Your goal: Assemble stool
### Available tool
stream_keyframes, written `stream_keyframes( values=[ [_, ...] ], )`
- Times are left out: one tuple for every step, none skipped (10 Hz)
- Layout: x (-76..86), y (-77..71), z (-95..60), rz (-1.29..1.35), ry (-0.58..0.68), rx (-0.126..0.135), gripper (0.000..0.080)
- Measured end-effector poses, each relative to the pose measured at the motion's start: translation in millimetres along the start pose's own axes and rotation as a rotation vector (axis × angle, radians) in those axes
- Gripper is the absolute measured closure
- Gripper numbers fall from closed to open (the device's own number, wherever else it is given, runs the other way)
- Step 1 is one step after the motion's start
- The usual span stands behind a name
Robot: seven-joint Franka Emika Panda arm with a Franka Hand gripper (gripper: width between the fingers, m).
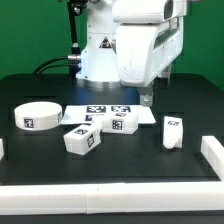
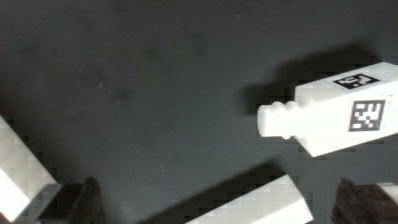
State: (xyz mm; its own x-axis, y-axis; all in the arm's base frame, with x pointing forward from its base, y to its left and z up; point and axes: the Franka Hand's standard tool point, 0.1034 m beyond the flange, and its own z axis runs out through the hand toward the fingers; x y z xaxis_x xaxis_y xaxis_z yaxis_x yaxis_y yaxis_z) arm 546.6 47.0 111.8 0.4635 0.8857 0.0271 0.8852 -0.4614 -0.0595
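The round ring-shaped seat [image 1: 38, 114] lies on the black table at the exterior view's left. Three white block legs lie loose: one [image 1: 83, 140] in front, one [image 1: 122, 123] at the middle, one [image 1: 172, 131] at the right. My gripper [image 1: 147, 98] hangs well above the table behind the right leg. In the wrist view the gripper [image 2: 217, 205] is open and empty, its dark fingertips [image 2: 71, 200] wide apart. A tagged leg [image 2: 338, 115] with a peg end lies apart from the jaws.
The marker board [image 1: 100, 111] lies flat mid-table; a white border rail's end shows under the open jaws. White border rails stand at the right [image 1: 210, 152] and left [image 1: 2, 148] edges. Another white edge [image 2: 18, 165] shows in the wrist view.
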Motion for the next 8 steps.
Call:
stream_keyframes(
  values=[
    [-0.1,0.0,0.0,-0.005,0.0,0.0,0.015],
    [-0.1,0.0,0.0,-0.005,0.0,0.0,0.015],
    [-0.2,0.0,0.2,-0.006,0.0,0.0,0.015],
    [-0.5,-0.1,0.8,-0.005,-0.001,0.001,0.015],
    [-1.9,0.1,1.7,-0.002,-0.002,0.002,0.015],
    [-13.7,-1.0,5.1,0.025,-0.001,0.004,0.015],
    [-30.8,-4.8,3.9,0.042,-0.005,-0.002,0.015],
    [-50.2,-5.1,-1.9,0.034,-0.011,-0.001,0.015]
  ],
)
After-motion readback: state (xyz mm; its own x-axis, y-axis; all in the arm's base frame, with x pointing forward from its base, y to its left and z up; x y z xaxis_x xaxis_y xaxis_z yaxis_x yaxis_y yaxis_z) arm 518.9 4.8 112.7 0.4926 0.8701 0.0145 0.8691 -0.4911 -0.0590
